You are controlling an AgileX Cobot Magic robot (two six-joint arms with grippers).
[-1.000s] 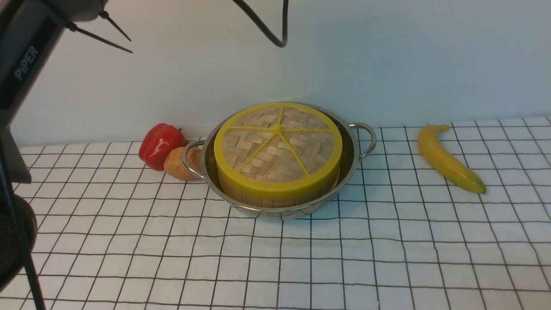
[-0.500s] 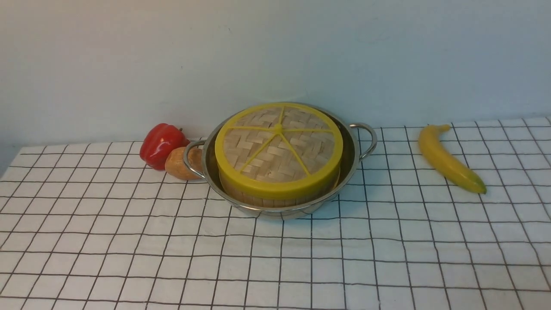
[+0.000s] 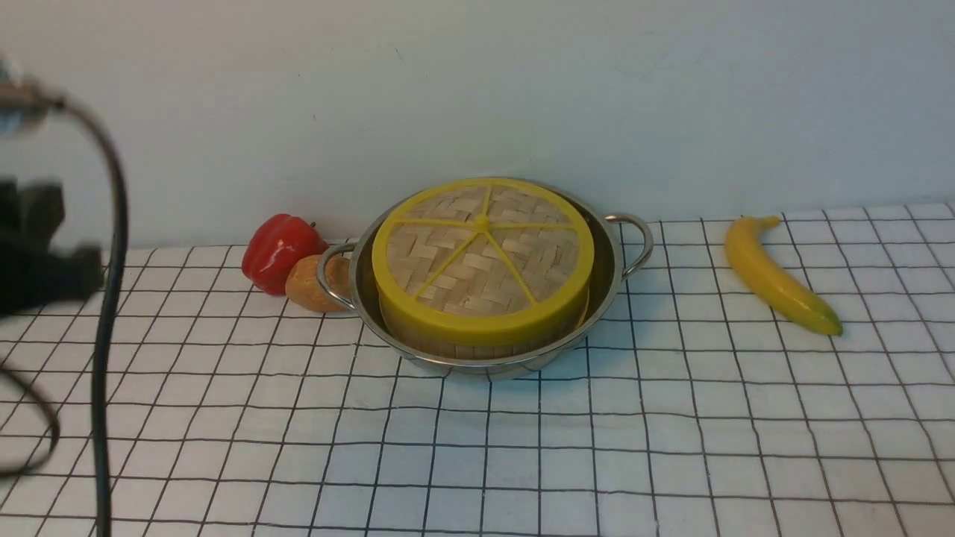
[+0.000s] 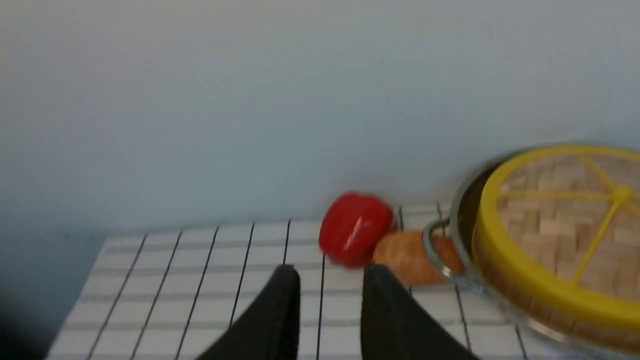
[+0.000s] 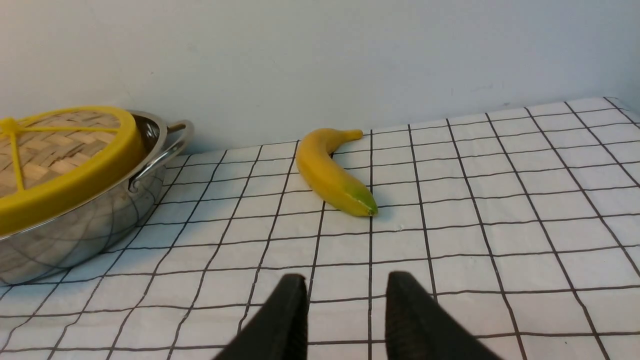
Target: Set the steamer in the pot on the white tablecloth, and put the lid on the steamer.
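Front view gives us the pot (image 3: pixel 485 350) as our landmark, sitting on the white tablecloth (image 3: pixel 597 462) close to the back wall. Inside the pot we see the steamer (image 3: pixel 477 344), only a strip of its wooden wall showing, and on top of the steamer the lid (image 3: pixel 482 257) lies flat, its yellow rim matching the basket's edge all round. We judge both steps done, so what is in hand is the pulling away of the arms.

Against the pot's left handle lie a brown potato-like thing (image 3: pixel 307 285) and, beyond it, a red pepper (image 3: pixel 277 250). A banana (image 3: pixel 776 274) lies well apart on the pot's other side.

Our left hand (image 4: pixel 330 312) is away from the pot on the pepper's side, its fingers a little apart with only cloth showing between them; it holds nothing. Our right hand (image 5: pixel 345 315) hangs on the banana's side of the pot, fingers likewise parted and empty.

For the next move we see little called for: both arms want clear of the pot without brushing the lid or the handles. A last look that the lid sits level would be prudent.
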